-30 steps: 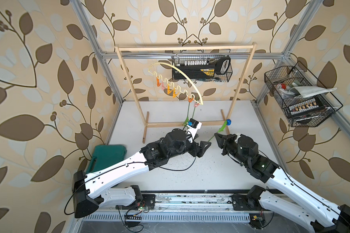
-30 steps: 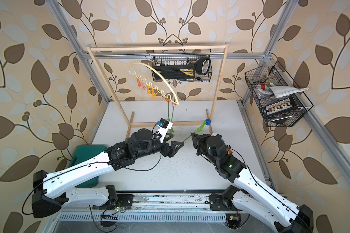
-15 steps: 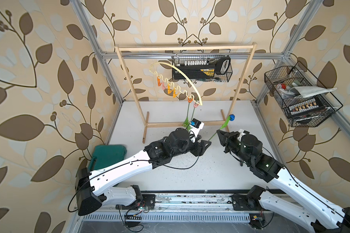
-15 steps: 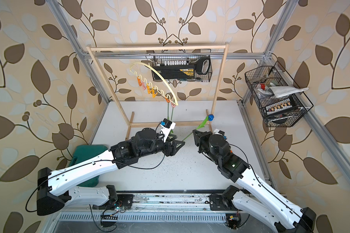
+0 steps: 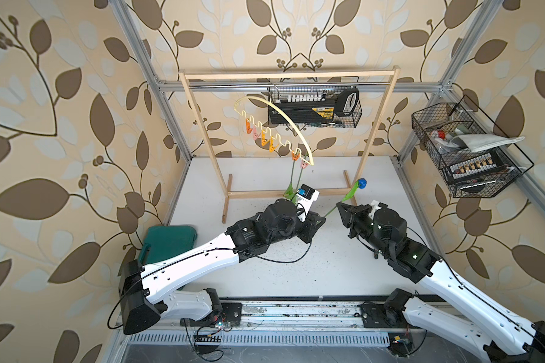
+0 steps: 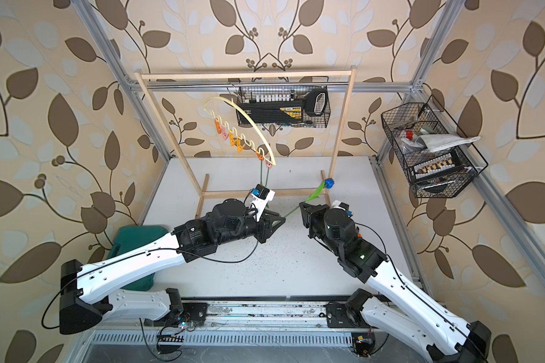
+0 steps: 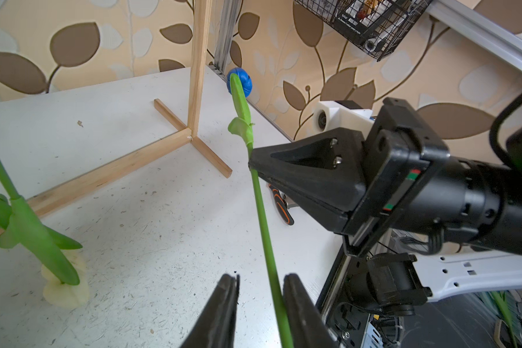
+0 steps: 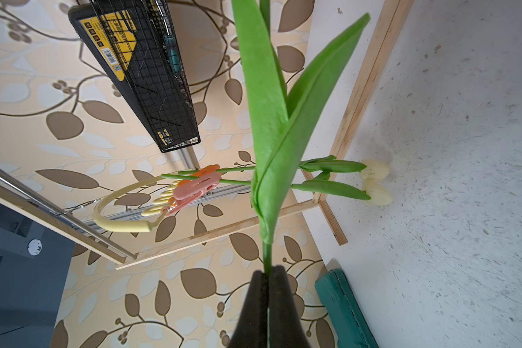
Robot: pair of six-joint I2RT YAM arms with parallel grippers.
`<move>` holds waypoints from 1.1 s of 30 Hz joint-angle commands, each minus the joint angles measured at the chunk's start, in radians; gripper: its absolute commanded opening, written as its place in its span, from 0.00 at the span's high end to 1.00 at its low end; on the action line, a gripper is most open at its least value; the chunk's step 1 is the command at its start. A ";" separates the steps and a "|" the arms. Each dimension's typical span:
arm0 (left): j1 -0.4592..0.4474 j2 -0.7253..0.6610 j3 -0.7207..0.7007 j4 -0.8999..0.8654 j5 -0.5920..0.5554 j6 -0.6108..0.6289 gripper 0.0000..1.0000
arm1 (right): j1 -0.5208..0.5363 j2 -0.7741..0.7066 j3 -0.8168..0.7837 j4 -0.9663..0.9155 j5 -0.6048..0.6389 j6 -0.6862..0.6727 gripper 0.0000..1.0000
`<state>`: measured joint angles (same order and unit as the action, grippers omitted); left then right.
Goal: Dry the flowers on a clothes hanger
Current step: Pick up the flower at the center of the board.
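Green and thin, the stem of the blue tulip [image 7: 261, 211] runs through the air between the two grippers, clear of the white table [image 5: 328, 270]. The right gripper [image 7: 251, 165] is clenched on it. In the right wrist view its fingers [image 8: 255, 301] meet with only the stem pinched between them, just below the leaves. The left gripper [image 7: 261, 281] sits further down the same stem with its fingers released. The stem passes between them, lying against one finger [image 7: 299, 301], with a clear gap to the other.

In both top views the two grippers face each other over the middle of the table, left one to the left, tips close together. From them the blue tulip slopes up toward the far right, and its head ends up close to the right post of the wooden rack [image 5: 290, 74].

Two cream tulips [image 8: 332, 165] hang head down, left of the blue one and just beyond the left gripper. Their stems are clipped in the orange and pink pegs [image 8: 199, 185] at the lower right end of the hanger [image 5: 277, 119]. Both heads hang in the air above the table surface. The hanger is pale yellow and hangs tilted from the metal rod under the rack's top bar, with its left end higher.

A dark green case [image 5: 167, 242] lies at the near left edge of the table. Black wire baskets [image 5: 357, 118] are fixed to the far wall and the right wall.
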<state>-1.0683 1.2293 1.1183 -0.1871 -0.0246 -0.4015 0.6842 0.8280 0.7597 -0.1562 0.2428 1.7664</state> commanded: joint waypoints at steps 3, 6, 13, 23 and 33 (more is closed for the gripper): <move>-0.006 -0.014 0.041 0.010 -0.015 -0.003 0.81 | -0.005 0.010 0.045 0.004 -0.004 -0.026 1.00; -0.005 -0.019 0.040 0.008 -0.020 -0.004 0.87 | -0.005 0.014 0.048 0.006 -0.004 -0.030 1.00; -0.005 -0.021 0.041 0.002 -0.031 -0.008 0.95 | -0.005 0.017 0.053 0.004 -0.011 -0.033 1.00; -0.004 0.006 0.151 -0.205 -0.150 -0.015 0.98 | -0.005 -0.076 0.030 -0.134 -0.073 -0.147 0.45; 0.039 0.087 0.522 -0.734 -0.109 -0.055 0.95 | -0.008 -0.222 0.149 -0.429 -0.239 -0.910 0.37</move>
<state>-1.0451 1.3170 1.5402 -0.7212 -0.1516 -0.4297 0.6785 0.5922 0.8238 -0.4835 0.0875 1.2240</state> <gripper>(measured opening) 0.053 0.629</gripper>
